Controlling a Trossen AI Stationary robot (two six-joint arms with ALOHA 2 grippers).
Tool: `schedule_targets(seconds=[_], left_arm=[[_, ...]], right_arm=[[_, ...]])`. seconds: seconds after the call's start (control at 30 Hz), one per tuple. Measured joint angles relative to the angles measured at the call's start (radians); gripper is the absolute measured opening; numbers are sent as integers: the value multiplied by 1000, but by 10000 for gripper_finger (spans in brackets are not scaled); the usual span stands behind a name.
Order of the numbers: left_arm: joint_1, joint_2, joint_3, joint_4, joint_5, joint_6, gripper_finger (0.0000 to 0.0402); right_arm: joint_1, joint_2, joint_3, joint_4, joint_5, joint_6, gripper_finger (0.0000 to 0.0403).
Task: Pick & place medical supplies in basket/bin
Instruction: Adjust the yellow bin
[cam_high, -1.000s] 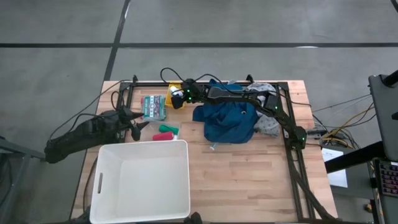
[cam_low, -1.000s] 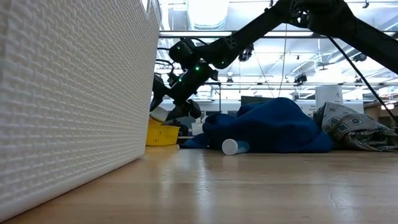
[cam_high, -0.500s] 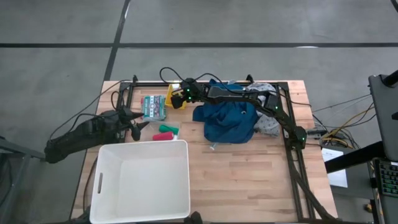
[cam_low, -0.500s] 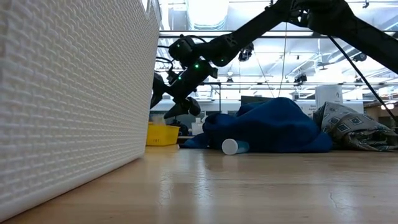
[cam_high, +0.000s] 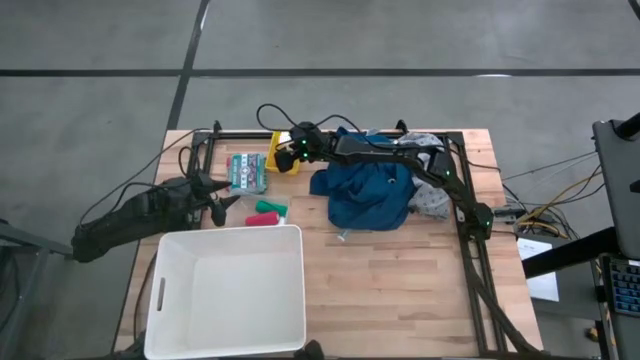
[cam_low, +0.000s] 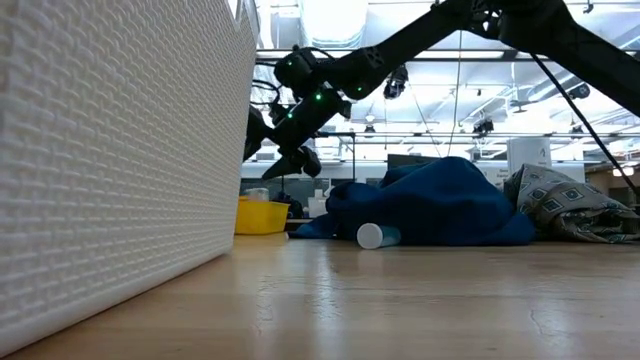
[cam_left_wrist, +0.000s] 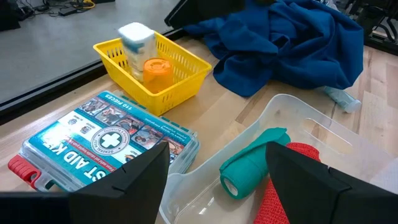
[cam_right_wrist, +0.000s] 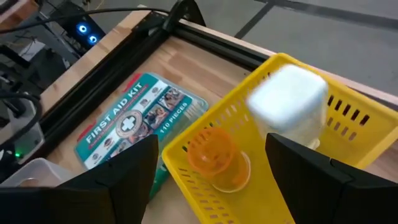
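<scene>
two bottles sit upright in the small yellow basket (cam_right_wrist: 273, 155) at the far edge of the table (cam_high: 420, 270): a white bottle (cam_right_wrist: 287, 102) and an orange-capped bottle (cam_right_wrist: 214, 155), side by side, close together. right gripper (cam_low: 275, 145) hovers just above that basket with its fingers spread and nothing between them; in the right wrist view both bottles lie straight ahead between the two dark fingers, white one nearer one finger, orange one nearer the other. both stand with long axis vertical, so a descent from above looks like the approach, my read only.

left gripper (cam_left_wrist: 217, 171) is parked low at the left side of the table, jaws partly apart and holding nothing. right in front of it is a clear plastic tray (cam_left_wrist: 323, 134) holding a green roll (cam_left_wrist: 249, 165) and a red item (cam_left_wrist: 283, 186), with a first aid kit box (cam_left_wrist: 106, 134) just beside the tray. so the left arm is the nearer one to green/red; the right arm is nearer to the basket bottles.

large white tub (cam_high: 230, 290) is at the near left of the table, nothing visible inside. blue garment (cam_high: 365, 195) lies heaped mid-table under the right arm, grey speckled cloth (cam_high: 432, 200) touching its right side. small white-capped tube (cam_low: 375, 236) lies on its side at the garment's near edge.

tub lies well apart from the yellow basket, toward the near-left; any bottle picked needs a carry across the kit box and the tray.
</scene>
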Motion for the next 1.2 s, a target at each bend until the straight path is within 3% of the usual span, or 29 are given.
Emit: schedule_targets(seconds=[0.27, 0.5, 1.2], left_arm=[[0, 0, 0, 0, 0, 0, 271], [0, 0, 0, 0, 0, 0, 271], [0, 0, 0, 0, 0, 0, 271]], right_arm=[[0, -58, 1, -98, 8, -58, 273], [-14, -76, 0, -264, -39, 71, 257], [-20, -74, -85, -218, -52, 123, 254]])
